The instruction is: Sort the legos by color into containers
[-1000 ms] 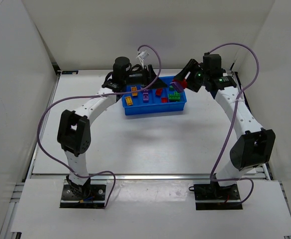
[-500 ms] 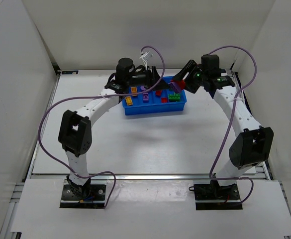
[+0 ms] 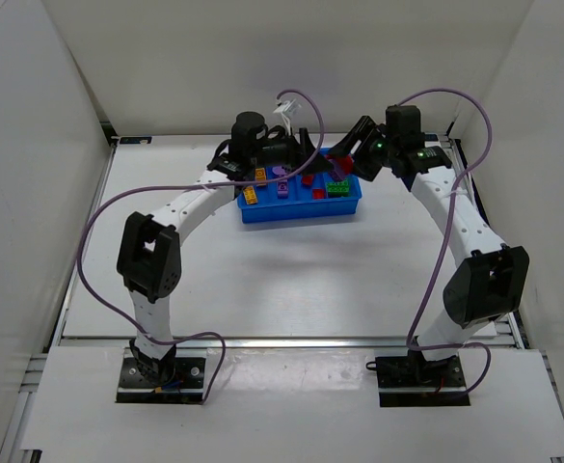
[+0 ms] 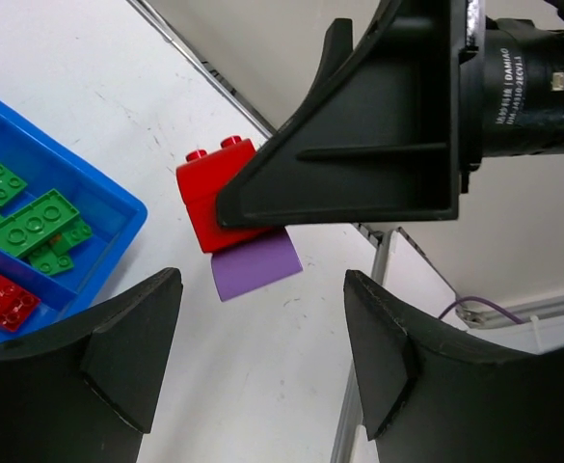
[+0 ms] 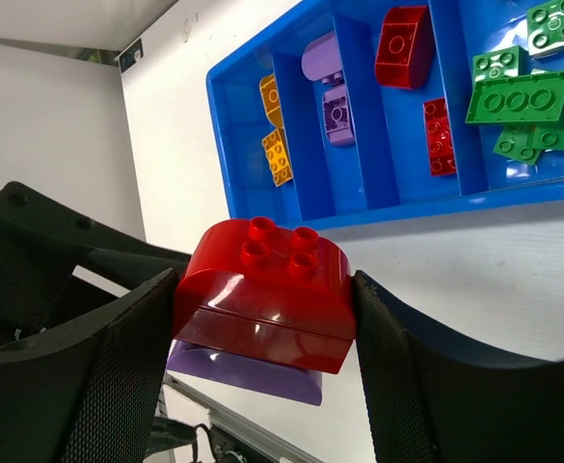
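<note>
Legos (image 3: 337, 186) fill most of the blue tray (image 3: 301, 213), which sits on the white table (image 3: 262, 280) toward its far side, between the two arms. From where I stand the compartments run left to right by colour. Two orange bricks (image 5: 274, 145) lie in the first and two purple bricks (image 5: 330, 106) in the second. In the third are a curved red brick (image 5: 402, 43) and a flat red plate (image 5: 439, 135). A loose pile of green plates (image 5: 518, 96) fills the last.

One piece is outside the tray — a red-and-purple brick (image 5: 262, 289), a rounded red block with four studs on top and a purple one stuck beneath it. The right gripper (image 5: 262, 323) has it clamped, its two black fingers (image 5: 118, 371) pressed against the sides of the red half. It is held up in the air at the tray's far right end, clear of the table.

The left gripper (image 4: 262, 357) faces it from the other side, close by. Its jaws stand apart with nothing between them. From its wrist camera the brick shows beyond the fingertips, partly covered by one finger of the right gripper, and I cannot see the left fingers touching it. That same view catches the tray's green corner off to the left, with the plates lying piled — the large top one upside down.

Purple cables (image 3: 98, 227) loop off both arms above the table.
</note>
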Tool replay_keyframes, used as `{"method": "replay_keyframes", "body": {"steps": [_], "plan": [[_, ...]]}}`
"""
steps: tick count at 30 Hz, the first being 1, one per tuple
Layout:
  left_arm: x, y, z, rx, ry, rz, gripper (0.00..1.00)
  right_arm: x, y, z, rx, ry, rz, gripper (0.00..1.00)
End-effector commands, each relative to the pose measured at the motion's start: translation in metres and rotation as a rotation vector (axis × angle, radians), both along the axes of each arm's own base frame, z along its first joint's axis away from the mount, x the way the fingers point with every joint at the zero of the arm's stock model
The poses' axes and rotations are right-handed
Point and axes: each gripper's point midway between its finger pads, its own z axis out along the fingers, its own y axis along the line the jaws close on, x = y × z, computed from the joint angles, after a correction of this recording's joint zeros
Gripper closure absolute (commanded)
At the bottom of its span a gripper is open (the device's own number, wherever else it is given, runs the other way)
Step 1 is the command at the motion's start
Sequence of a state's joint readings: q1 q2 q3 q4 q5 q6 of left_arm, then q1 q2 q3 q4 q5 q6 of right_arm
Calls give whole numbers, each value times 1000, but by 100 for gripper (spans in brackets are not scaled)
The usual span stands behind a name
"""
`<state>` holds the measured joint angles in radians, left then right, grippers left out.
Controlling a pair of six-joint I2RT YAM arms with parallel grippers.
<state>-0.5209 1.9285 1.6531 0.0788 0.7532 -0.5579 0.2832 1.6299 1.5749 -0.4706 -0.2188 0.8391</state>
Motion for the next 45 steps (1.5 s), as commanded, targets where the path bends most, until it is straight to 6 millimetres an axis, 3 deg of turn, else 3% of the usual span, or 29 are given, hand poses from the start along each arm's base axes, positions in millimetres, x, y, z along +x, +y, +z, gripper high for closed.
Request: {"method": "replay_keyframes", "body": {"steps": [1,12,20,27,34,41,45], "plan": [[6,-3,13,18,-54,36,22,2,8,27,47,-53,16,100],[8,-11,7,26,-51,37,28,1,14,32,54,-68,27,100],[9,-12,4,28,-36,47,59,1,13,29,45,-63,17,100],[-7,-15,-1,38,-16,37,81,11,5,28,-3,-97,-25,100],[-36,-14,-10,49,37,30,85,23,-4,32,-51,-137,-66,100],[-57,3,-9,55,43,61,85,34,-21,37,-84,-178,-111,100],[-44,25,-6,101,-32,149,84,32,-32,36,-142,-209,-92,100]]}}
